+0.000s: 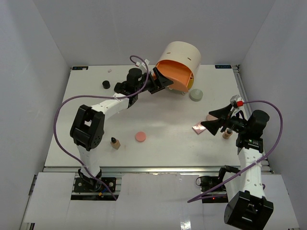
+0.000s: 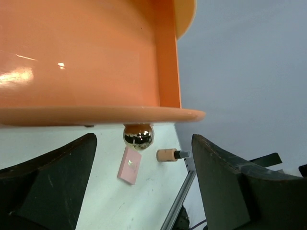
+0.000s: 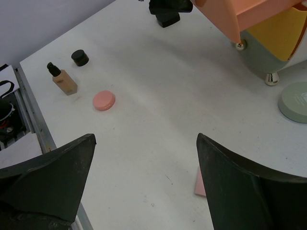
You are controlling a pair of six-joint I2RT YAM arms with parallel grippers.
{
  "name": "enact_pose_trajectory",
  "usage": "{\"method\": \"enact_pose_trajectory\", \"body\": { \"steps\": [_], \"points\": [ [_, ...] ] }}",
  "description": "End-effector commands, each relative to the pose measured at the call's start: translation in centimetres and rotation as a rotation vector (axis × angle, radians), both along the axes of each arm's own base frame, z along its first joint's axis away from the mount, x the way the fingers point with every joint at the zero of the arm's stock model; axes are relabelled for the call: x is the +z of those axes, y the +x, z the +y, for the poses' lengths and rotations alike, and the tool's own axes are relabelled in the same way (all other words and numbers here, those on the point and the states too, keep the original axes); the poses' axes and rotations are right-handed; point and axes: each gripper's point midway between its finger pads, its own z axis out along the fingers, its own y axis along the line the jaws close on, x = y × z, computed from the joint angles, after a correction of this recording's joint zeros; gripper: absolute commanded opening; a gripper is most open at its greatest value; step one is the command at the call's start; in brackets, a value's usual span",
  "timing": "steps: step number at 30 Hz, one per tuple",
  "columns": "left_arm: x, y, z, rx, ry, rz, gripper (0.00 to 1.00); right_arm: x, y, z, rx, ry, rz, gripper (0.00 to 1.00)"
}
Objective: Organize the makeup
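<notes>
My left gripper (image 1: 163, 82) is open at the pulled-out orange drawer (image 1: 175, 73) of the cream cylindrical box (image 1: 182, 56). In the left wrist view its fingers stand either side of the drawer's gold knob (image 2: 138, 135), not touching it. My right gripper (image 1: 206, 120) is open and empty above the pink square palette (image 1: 198, 128), which shows by its right finger (image 3: 200, 184). A pink round compact (image 1: 140, 137) and a brown bottle (image 1: 115, 143) sit front left. A black jar (image 1: 106, 85) is at the back left. A grey-green compact (image 1: 195, 94) lies beside the box.
A second brown bottle (image 1: 226, 133) lies by the right arm, near the table's right rail (image 1: 242, 91). Yellow and grey drawers (image 3: 280, 28) sit under the orange one, on gold feet (image 3: 272, 78). White walls close in the table.
</notes>
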Motion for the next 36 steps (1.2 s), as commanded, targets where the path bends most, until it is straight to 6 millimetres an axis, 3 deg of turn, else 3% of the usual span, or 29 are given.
{"method": "enact_pose_trajectory", "body": {
  "steps": [1, 8, 13, 14, 16, 18, 21, 28, 32, 34, 36],
  "points": [
    [7.2, -2.7, 1.2, -0.026, -0.027, -0.175, 0.94, 0.6, -0.7, 0.5, 0.050, -0.014, -0.055, 0.92],
    [9.7, -5.8, 4.0, 0.001, 0.059, -0.286, 0.96, 0.3, -0.5, 0.3, 0.043, -0.031, -0.060, 0.92],
    [10.0, -8.5, 7.0, 0.017, 0.152, -0.354, 0.97, -0.3, -0.1, 0.1, 0.033, -0.061, -0.062, 0.92],
    [9.3, -9.2, 7.8, 0.015, 0.182, -0.363, 0.97, -0.4, 0.0, 0.1, 0.033, -0.075, -0.071, 0.92],
    [8.1, -10.6, 9.5, 0.017, 0.253, -0.396, 0.98, -0.9, 0.0, 0.6, 0.056, -0.129, -0.094, 0.92],
    [8.6, -12.1, 11.2, 0.040, 0.292, -0.444, 0.98, -1.5, -0.2, 1.6, 0.092, -0.180, -0.081, 0.92],
    [7.0, -13.9, 13.6, 0.083, 0.373, -0.475, 0.98, -2.6, -0.5, 4.2, 0.177, -0.322, -0.096, 0.92],
    [8.1, -17.7, 19.6, 0.280, 0.446, -0.605, 0.98, -5.1, -1.3, 12.1, 0.385, -0.612, -0.107, 0.92],
    [9.0, -19.1, 23.4, 0.450, 0.471, -0.646, 0.98, -6.6, -1.2, 17.8, 0.464, -0.710, -0.049, 0.90],
    [9.5, -19.9, 25.1, 0.529, 0.470, -0.664, 0.98, -4.6, -1.9, 23.1, 0.539, -0.663, -0.062, 0.90],
    [9.9, -20.7, 26.5, 0.593, 0.459, -0.678, 0.98, -5.1, -2.9, 26.4, 0.588, -0.627, -0.022, 0.90]
  ]
}}
